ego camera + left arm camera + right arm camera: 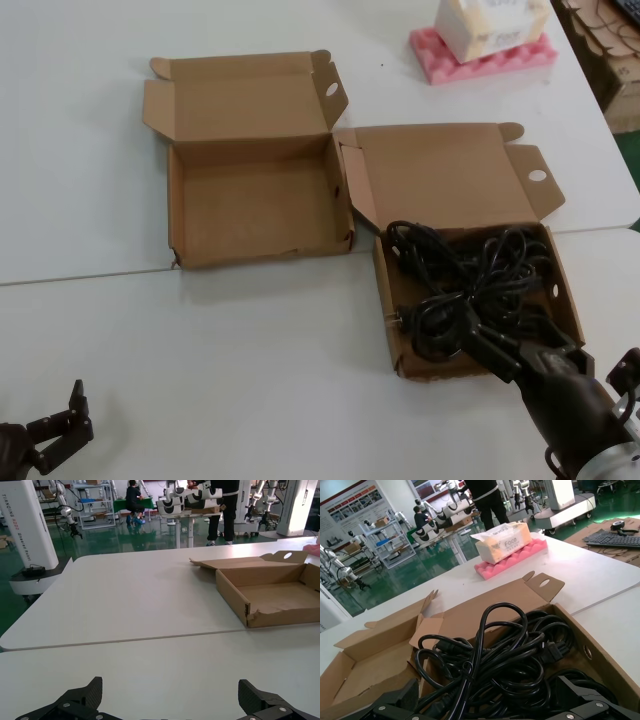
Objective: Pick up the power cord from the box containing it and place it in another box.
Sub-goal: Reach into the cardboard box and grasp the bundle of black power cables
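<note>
My right end effector [505,352] open over power cord [465,290] near tabletop [250,360] right edge; left end effector [62,418] open, parked at near-left corner

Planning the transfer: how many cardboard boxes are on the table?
2. The empty box sits toward the robot's left; the box holding the black cords sits toward its right, corners nearly touching. None looks hidden.

white table [250,360] | pink foam pad [480,58] | tissue pack [490,22] on pad
</note>
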You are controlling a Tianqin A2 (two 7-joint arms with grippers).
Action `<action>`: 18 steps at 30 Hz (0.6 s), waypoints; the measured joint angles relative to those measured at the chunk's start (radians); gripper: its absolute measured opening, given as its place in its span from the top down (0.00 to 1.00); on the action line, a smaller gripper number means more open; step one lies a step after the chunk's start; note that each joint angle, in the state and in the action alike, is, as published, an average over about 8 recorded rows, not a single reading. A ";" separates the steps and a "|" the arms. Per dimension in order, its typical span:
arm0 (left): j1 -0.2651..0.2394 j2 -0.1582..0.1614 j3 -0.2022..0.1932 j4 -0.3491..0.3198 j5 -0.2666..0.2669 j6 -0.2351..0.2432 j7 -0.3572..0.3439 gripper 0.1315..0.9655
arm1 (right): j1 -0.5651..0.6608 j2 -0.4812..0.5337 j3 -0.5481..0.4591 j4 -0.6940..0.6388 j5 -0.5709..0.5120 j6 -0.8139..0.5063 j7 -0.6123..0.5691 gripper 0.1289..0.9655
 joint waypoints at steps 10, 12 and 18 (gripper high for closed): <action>0.000 0.000 0.000 0.000 0.000 0.000 0.000 0.00 | 0.000 0.000 0.000 0.000 0.000 0.000 0.000 0.00; 0.000 0.000 0.000 0.000 0.000 0.000 0.000 0.00 | 0.000 0.000 0.000 0.000 0.000 0.000 0.000 0.00; 0.000 0.000 0.000 0.000 0.000 0.000 0.000 0.00 | -0.001 0.000 0.001 0.003 -0.001 -0.001 0.000 0.00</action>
